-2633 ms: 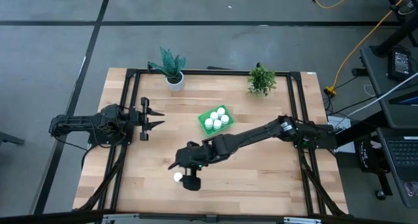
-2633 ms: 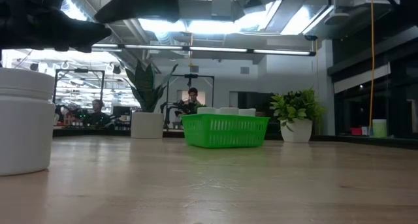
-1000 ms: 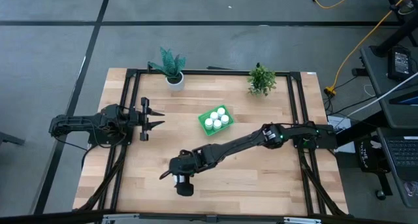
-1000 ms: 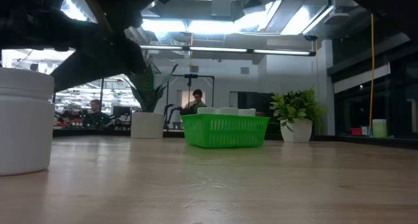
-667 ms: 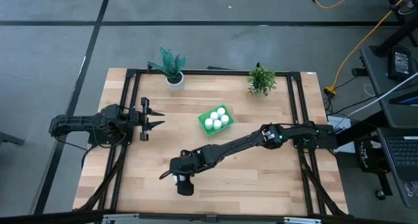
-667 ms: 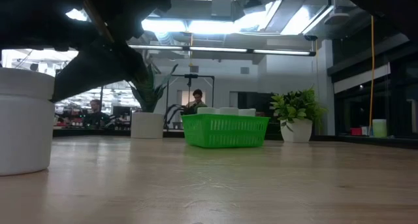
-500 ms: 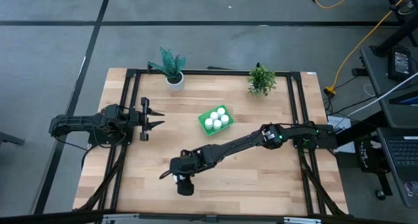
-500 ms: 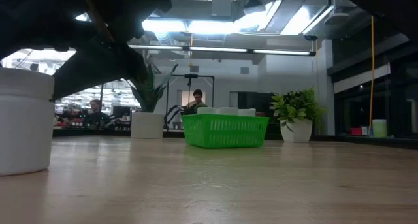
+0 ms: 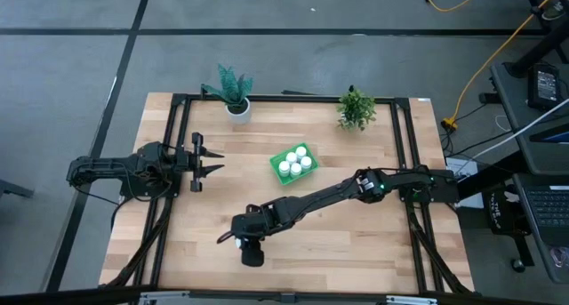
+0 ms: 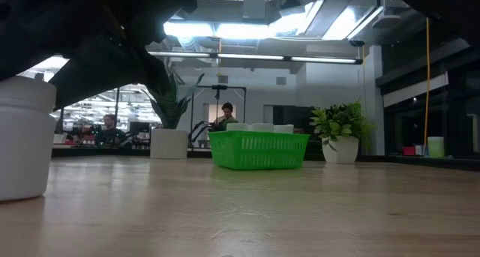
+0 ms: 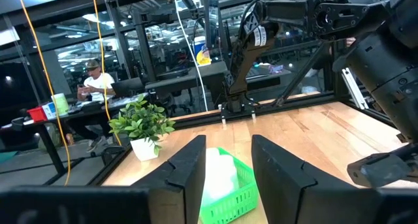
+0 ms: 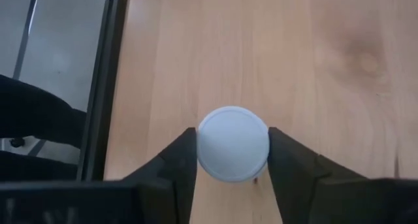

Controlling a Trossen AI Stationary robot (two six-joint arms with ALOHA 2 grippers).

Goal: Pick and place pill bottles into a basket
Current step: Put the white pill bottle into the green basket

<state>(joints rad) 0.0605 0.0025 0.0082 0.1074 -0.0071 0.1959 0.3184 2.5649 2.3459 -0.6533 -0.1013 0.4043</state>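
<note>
Right gripper (image 12: 232, 152) fingers flank pill bottle (image 12: 233, 144), apparently touching; no label visible.

No text, label, brand, number or sign can be read in any of the views.

Right arm (image 9: 329, 196) lying across the middle of the table (image 9: 356, 252), basket (image 9: 292, 164) sitting at its 11 o'clock, two plants (image 9: 355, 108) standing along the 12 o'clock edge, bare wood showing everywhere else.
</note>
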